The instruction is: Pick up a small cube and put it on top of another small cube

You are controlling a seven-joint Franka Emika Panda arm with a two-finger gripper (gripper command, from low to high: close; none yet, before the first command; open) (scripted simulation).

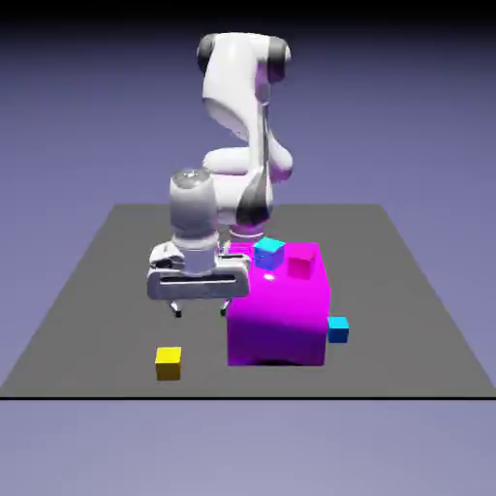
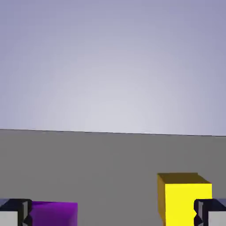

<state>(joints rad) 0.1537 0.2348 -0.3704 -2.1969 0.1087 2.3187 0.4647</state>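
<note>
One yellow cube sits alone on the dark table, near its front edge, well apart from the big magenta block. Above and behind the cube hangs the gripper, jaws spread wide and empty. A blue cube and a magenta cube rest on the block; a cyan cube lies at its side
</note>
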